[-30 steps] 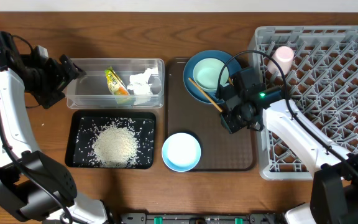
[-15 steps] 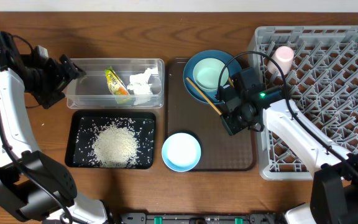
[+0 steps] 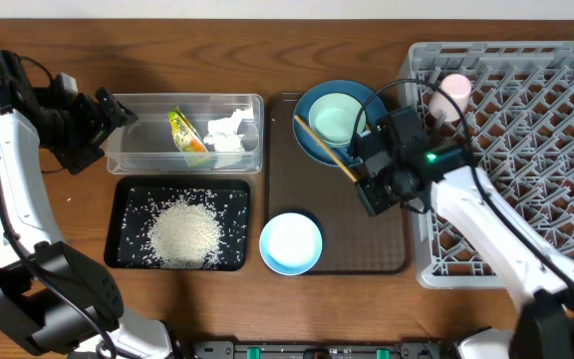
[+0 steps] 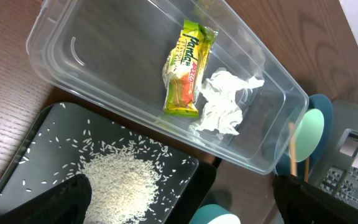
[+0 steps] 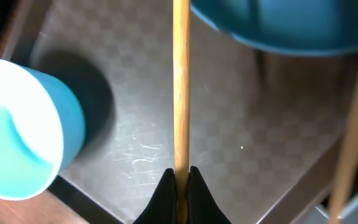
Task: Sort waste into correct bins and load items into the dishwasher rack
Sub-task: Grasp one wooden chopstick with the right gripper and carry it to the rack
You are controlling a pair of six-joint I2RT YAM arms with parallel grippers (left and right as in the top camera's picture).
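**Item: chopstick** (image 5: 180, 87). Wooden. It is clamped near its lower end between the closed fingertips of the right gripper (image 5: 180, 182). From overhead it runs diagonally. Its free tip lies over the left rim of the dark blue plate (image 3: 307, 100), and its held end is above the brown serving tray (image 3: 347, 239). A second wooden stick (image 5: 347, 143) shows at the right edge of the right wrist view; it cannot be told what it rests on.

**Surroundings:**
- The pale green bowl (image 3: 337, 118) sits in the plate, at the far end of the serving tray.
- The white-and-light-blue bowl (image 3: 291, 242) sits at the tray's near left corner, well apart from the chopstick.
- The grey rack (image 3: 536, 120) is just right of the tray, with the pink cup (image 3: 455, 92) at its far left corner.
- The clear tub (image 3: 128, 150) lies left of the tray and holds the snack wrapper (image 3: 187, 132) and the crumpled tissue (image 3: 227, 132) side by side.
- The black tray (image 3: 123, 199) lies in front of the tub and holds a heap of rice (image 3: 182, 234) with scattered grains.

**Arms:**
- The right arm reaches from the rack side across the tray's right edge, with its wrist between the plate and the rack.
- The left gripper (image 3: 118, 108) hangs just beside the tub's left end. Its fingers are spread and hold nothing.
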